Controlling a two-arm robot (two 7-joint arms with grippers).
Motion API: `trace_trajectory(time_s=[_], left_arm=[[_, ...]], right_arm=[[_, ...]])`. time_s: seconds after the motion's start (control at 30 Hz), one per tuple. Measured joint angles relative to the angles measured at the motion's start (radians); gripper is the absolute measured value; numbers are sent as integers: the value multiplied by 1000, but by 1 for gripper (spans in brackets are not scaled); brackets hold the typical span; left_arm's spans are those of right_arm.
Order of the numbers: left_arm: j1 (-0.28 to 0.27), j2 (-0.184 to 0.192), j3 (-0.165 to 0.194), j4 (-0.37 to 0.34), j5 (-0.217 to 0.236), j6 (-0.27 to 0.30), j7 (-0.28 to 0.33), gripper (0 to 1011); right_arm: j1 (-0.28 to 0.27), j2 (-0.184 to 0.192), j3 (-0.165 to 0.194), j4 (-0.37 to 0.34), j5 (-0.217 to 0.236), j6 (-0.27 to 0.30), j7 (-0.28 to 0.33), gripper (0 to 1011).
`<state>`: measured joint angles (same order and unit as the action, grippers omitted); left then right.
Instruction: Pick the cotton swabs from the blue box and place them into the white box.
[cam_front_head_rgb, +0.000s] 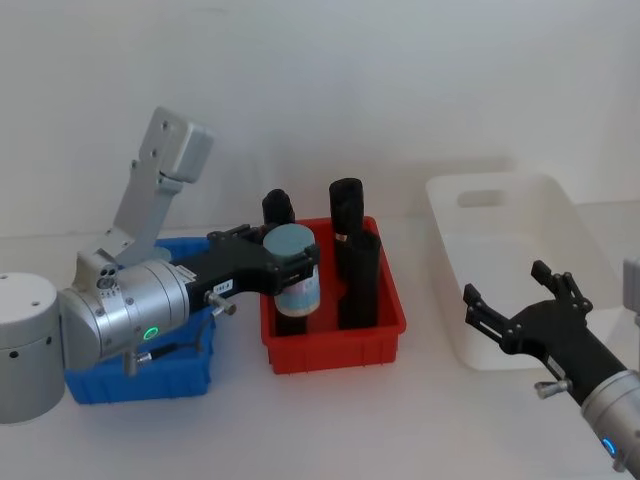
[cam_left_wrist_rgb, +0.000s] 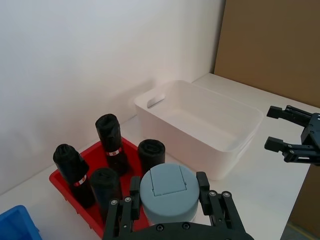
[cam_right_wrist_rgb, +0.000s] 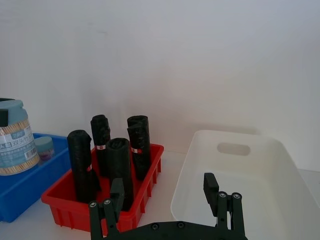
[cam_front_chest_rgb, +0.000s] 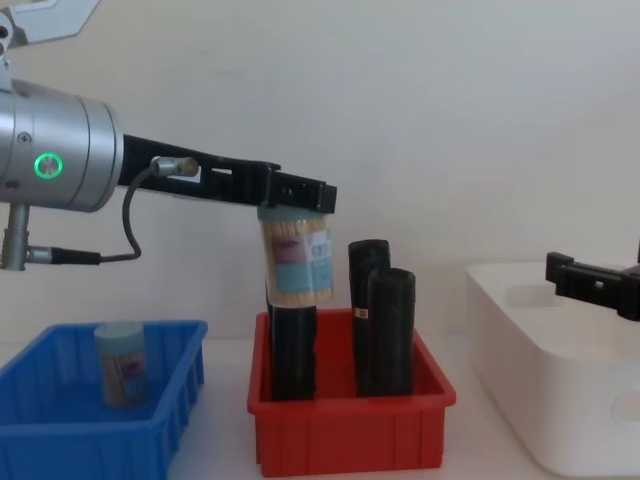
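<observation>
Chest view: clamping clear cylindrical cotton-swab jar (cam_front_chest_rgb: 296, 262) in left pincer (cam_front_chest_rgb: 296, 200), above red plastic bin (cam_front_chest_rgb: 350, 435). Holding right pincer (cam_front_head_rgb: 510, 285) spread apart, in front of glossy white plastic tub (cam_front_head_rgb: 520, 200) at 3 o'clock. Second jar (cam_front_chest_rgb: 120, 362) in bright blue plastic bin (cam_front_chest_rgb: 80, 440), 9 o'clock.

swab box (cam_front_head_rgb: 140, 385) left | cylinder bin (cam_front_head_rgb: 335, 352) centre | tub (cam_front_head_rgb: 478, 345) right

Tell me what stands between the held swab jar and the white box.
The left gripper holds the jar over the red bin. Black cylinders stand between it and the white box, tops seemingly above the jar's base. The open right gripper hovers by the box's near side.
</observation>
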<state>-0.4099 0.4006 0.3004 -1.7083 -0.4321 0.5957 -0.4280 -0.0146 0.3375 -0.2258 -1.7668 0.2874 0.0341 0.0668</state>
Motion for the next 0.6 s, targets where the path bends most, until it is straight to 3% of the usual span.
trace_trajectory(time_s=[0.3,0.6], left_arm=[[-2,-1,3,-11,-4,11,-15,670],[-2,-2,4,-16,-6,16,-22,670]], right_arm=[[0,4,2,0,0,-3,18,1002],[6,19,4,3,-4,-7,104,1002]])
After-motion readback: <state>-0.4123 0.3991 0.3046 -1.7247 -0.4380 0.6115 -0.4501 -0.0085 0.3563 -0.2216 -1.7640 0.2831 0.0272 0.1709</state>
